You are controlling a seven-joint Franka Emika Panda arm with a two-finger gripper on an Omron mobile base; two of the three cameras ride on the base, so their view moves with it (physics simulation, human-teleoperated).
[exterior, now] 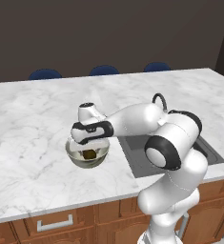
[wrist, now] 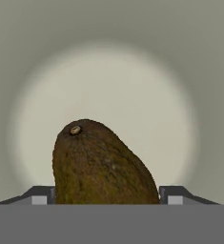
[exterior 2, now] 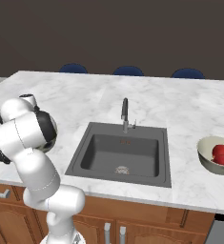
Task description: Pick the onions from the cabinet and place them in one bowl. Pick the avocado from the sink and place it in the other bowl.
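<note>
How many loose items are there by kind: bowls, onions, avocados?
Bowls: 2, one by the gripper holding the avocado, one right of the sink
Onions: 2, red, in the right bowl
Avocados: 1
Total: 5

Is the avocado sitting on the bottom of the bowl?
Cannot tell. In the hand view the avocado sits between the gripper tips, hiding its underside from the bowl.

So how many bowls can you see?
2. One bowl sits on the counter left of the sink, with the avocado inside. The other bowl sits right of the sink, holding red onions.
</note>
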